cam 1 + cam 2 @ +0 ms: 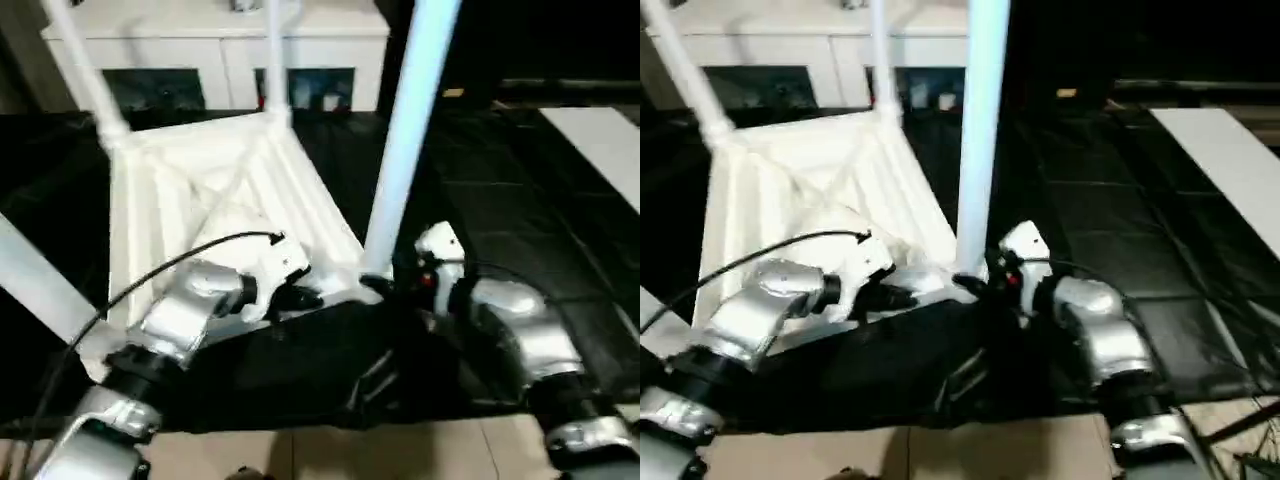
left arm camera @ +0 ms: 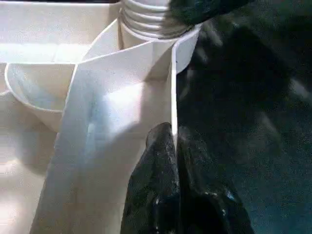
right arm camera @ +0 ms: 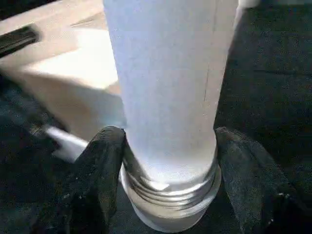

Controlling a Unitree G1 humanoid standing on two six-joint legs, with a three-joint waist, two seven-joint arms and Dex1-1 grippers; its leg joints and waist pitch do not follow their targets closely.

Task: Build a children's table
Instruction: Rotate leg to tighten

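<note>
Tabletop (image 1: 215,190) is seen upside down on the dark mat (image 1: 520,190), legs raised. Its near rim is pinched by the clenched left gripper (image 2: 173,146). The near leg (image 1: 405,130), threaded into its corner socket (image 3: 168,204), is flanked, perhaps touched, by the right gripper (image 3: 168,151).

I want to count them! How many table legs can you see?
4: far-left corner leg, far-right corner leg, near-right leg between the right gripper's fingers, near-left leg at the picture edge.
</note>
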